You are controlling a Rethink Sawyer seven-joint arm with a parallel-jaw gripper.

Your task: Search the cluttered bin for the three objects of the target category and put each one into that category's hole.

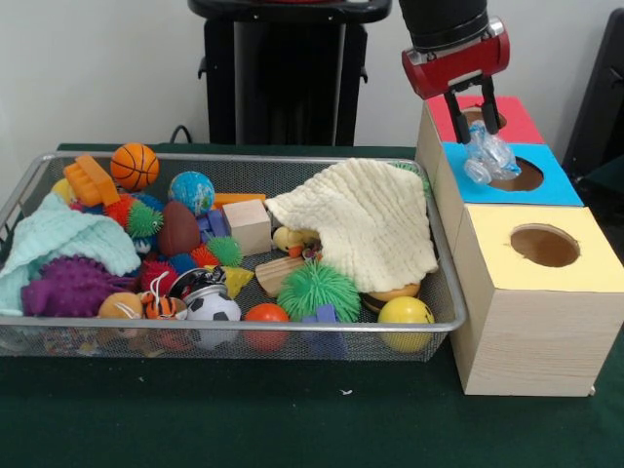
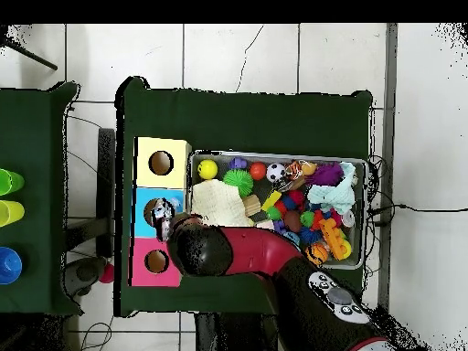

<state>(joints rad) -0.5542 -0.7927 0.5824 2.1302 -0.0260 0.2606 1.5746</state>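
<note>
Tool is gripping a crinkled clear plastic piece above the blue box's hole; centring before release is looking wise.

The surface has a dark green cover. Directly on it: a wire basket at 9 o'clock; three wooden boxes at 3 o'clock, beside the basket.
</note>
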